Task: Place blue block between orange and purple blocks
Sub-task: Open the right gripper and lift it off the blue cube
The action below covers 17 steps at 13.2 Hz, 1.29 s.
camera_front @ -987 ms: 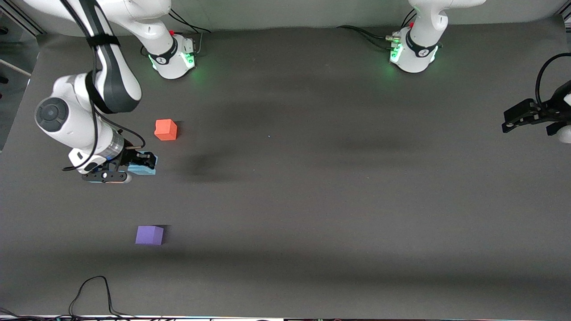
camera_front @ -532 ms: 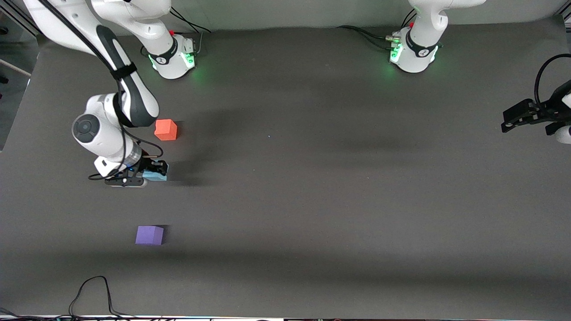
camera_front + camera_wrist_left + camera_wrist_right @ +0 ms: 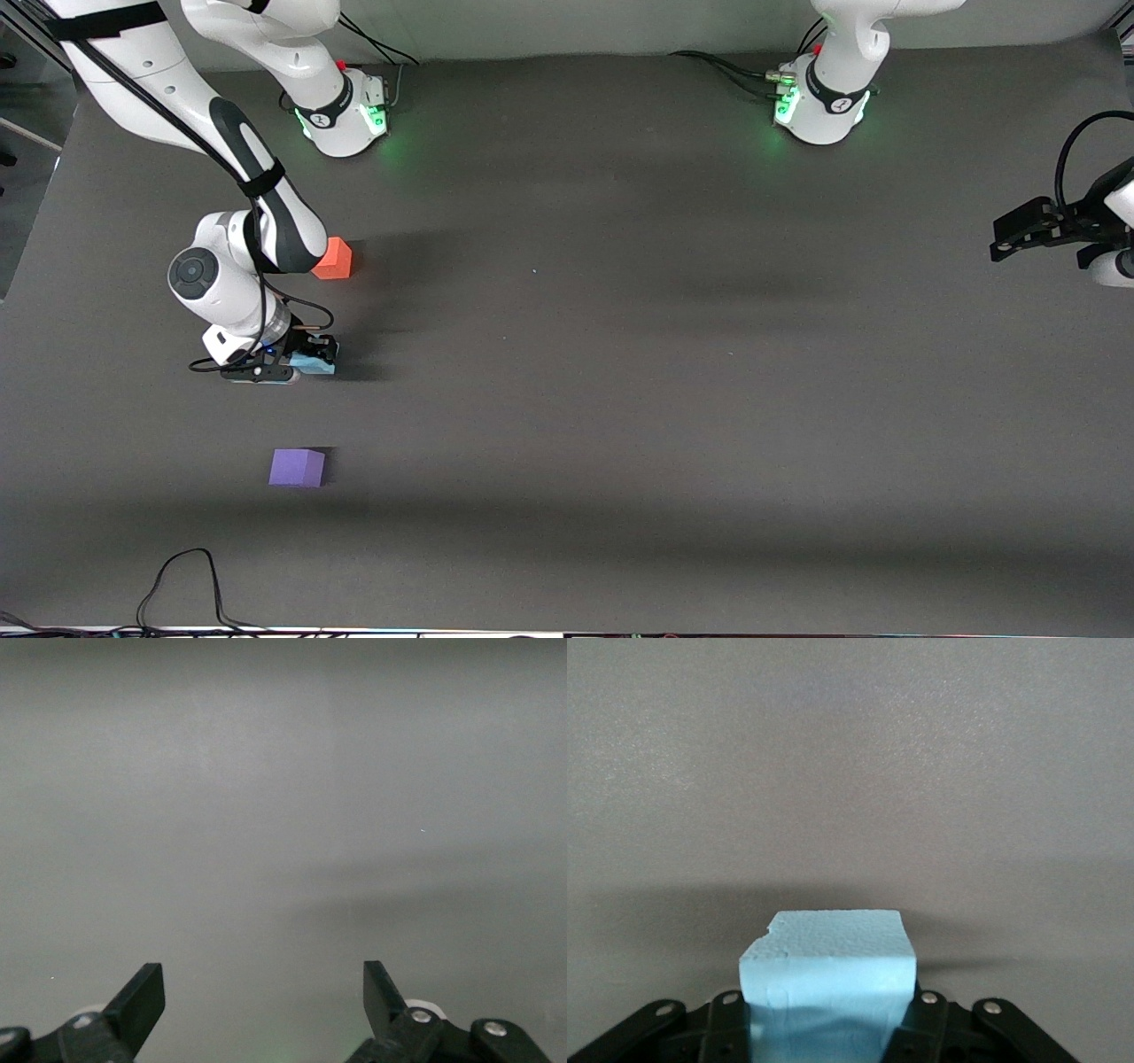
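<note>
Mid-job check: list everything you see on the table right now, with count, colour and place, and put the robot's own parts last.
blue block: one, pale sky blue, clamped in the right gripper, over the table between the orange and purple blocks.
orange block: one, orange-red, on the table toward the right arm's end, partly hidden by the right arm.
purple block: one, violet, on the table, nearer the front camera than the orange block.
table: one, dark grey.
cable: one, black, looped at the table's edge nearest the front camera.
right gripper: one, black, shut on the blue block.
left gripper: one, black, open and empty, waiting at the left arm's end of the table.
</note>
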Available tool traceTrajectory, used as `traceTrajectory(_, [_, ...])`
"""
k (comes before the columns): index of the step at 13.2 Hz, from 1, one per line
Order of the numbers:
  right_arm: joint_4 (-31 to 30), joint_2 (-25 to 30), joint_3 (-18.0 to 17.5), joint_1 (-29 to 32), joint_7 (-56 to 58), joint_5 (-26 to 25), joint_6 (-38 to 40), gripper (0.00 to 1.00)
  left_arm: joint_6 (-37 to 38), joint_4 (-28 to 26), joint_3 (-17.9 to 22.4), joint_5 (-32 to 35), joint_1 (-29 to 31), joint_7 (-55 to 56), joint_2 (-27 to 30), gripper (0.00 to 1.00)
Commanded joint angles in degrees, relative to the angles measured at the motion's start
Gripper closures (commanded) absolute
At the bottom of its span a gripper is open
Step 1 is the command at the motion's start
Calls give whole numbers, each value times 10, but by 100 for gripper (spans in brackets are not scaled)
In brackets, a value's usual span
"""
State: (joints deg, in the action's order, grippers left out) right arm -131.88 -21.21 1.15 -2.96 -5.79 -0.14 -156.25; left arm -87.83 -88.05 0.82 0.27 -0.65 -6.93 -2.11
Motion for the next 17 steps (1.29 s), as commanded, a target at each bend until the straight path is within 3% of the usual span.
traceTrajectory(1, [3,0,5,-6,17,11,-5,26,6,-11,3,9,-5,-9,12,0])
traceTrajectory(3, [3,0,5,-6,18,11,-5,0,6,-11,3,9,-6,-4,12,0])
traceTrajectory(7, [5,28,5,-9,18,11,12,0,3,-11,2,9,-7,-10,12,0])
traceTrajectory(12, [9,170,5,-6,17,11,120,0,-4,-11,3,9,-8,-2,13,0])
traceTrajectory(14, [27,229,5,-6,17,11,193,0,-5,-11,2,8,-7,0,13,0])
traceTrajectory(17, [108,287,5,-4,22,12,366,0,-5,-11,3,6,-7,0,13,0])
